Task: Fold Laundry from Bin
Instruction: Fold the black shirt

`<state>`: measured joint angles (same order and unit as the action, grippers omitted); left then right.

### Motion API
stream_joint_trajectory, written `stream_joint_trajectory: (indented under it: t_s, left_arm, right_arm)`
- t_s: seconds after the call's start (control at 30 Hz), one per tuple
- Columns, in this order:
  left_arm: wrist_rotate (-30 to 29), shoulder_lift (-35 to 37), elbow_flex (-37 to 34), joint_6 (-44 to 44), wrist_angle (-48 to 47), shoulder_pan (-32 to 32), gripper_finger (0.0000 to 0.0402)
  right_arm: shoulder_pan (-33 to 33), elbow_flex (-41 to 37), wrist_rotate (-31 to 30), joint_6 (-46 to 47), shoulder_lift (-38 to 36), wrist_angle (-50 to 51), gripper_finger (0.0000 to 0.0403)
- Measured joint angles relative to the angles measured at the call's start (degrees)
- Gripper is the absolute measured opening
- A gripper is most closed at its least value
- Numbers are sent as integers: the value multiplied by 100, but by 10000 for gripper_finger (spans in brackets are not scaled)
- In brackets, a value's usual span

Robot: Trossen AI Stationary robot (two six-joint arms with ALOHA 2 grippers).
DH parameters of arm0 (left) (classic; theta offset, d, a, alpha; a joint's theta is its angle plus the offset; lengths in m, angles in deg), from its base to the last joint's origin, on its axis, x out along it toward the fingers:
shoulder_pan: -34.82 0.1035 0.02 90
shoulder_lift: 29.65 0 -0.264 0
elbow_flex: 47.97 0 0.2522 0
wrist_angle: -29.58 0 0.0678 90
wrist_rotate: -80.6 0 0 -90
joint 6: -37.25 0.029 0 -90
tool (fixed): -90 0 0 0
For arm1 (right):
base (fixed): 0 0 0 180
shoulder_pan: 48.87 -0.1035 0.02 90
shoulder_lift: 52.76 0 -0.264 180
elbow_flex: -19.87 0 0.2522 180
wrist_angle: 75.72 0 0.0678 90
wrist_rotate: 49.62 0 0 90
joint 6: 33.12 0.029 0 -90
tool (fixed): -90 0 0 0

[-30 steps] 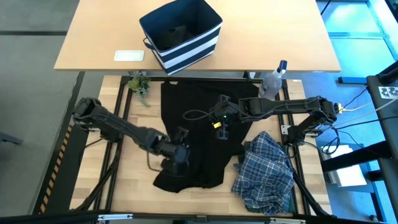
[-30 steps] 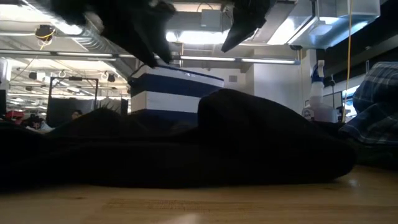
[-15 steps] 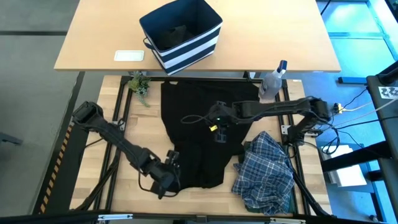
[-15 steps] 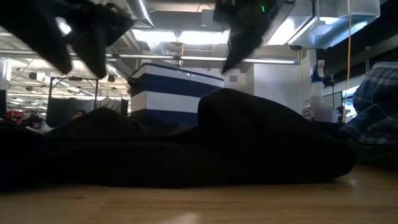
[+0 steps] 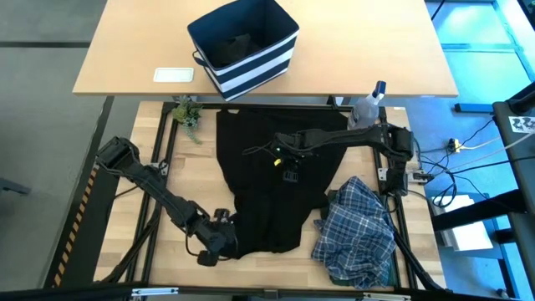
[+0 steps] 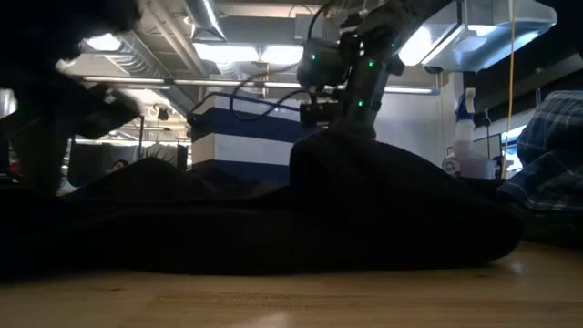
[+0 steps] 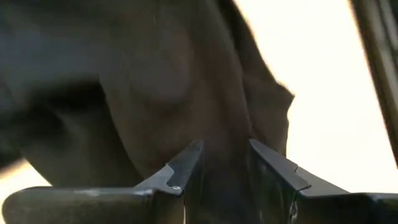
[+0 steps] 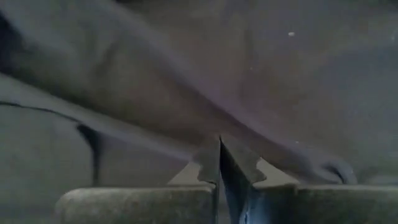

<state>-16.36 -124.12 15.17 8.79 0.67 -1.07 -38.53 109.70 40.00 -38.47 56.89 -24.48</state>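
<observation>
Lying spread flat on the wooden table (image 5: 175,188), the black cloth garment (image 5: 267,184) is set for folding; the left gripper (image 5: 219,240) straddles its near corner hem, fingers part-open, gripping it; the right gripper (image 5: 290,170) presses shut mid-cloth (probably pinning it).

two dark fingers (image 7: 180,171) parted, a fold of the black garment (image 7: 155,81) between them, pale tabletop (image 7: 336,112) beyond.
</observation>
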Motion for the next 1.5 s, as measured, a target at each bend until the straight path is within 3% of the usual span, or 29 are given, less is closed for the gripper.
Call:
stream_joint_trajectory:
  t_s: [0.3,0.43,0.53,0.67,0.8,0.97,1.17,1.3,1.5]
  left_arm:
    - [731,42,-361,-1512,-1383,-29,114]
    - [968,61,-338,-2141,-2588,-30,114]
    - [1039,4,-286,-2705,-4031,-30,114]
    - [958,-19,-80,-3396,-5788,-35,114]
    - [594,44,306,-3607,-6751,-131,114]
    - [-611,277,1049,-3565,-6567,-312,114]
    - [-1751,312,1389,-2565,-4596,-561,114]
    - [-1785,98,1279,-1991,-3542,-484,114]
    - [-1073,-240,864,-1896,-3300,-348,114]
  right_arm:
    - [260,0,-4,-118,142,-9,12]
    - [251,0,-151,-233,142,-11,12]
    - [248,0,-153,-238,142,-9,12]
    - [248,0,-153,-238,142,-5,12]
    - [248,0,-155,-235,144,10,12]
    - [245,0,-155,-233,146,56,12]
    - [62,0,20,-229,146,414,12]
    - [-220,4,151,-242,187,348,12]
    - [-403,4,39,-246,458,292,12]
